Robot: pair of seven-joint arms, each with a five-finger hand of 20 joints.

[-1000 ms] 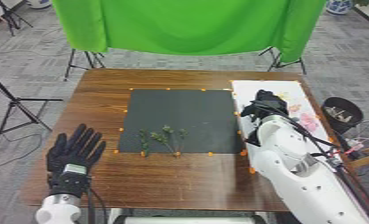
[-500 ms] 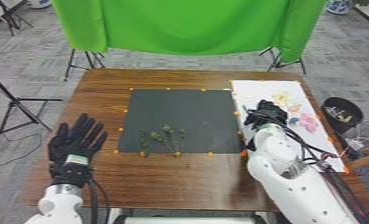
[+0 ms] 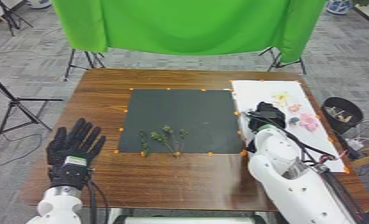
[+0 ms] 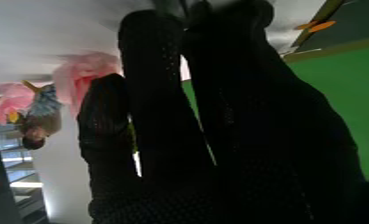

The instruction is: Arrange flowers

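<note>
My right robot hand [image 3: 266, 114] has eased back, leaving the yellow flower [image 3: 280, 99] clearer beyond it, the green stems [image 3: 165, 137] well left, seemingly awaiting blooms. Whether I'm pinching anything, I can't tell.

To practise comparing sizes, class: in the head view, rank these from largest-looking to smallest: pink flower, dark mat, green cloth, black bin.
1. Green cloth
2. Dark mat
3. Black bin
4. Pink flower
</note>
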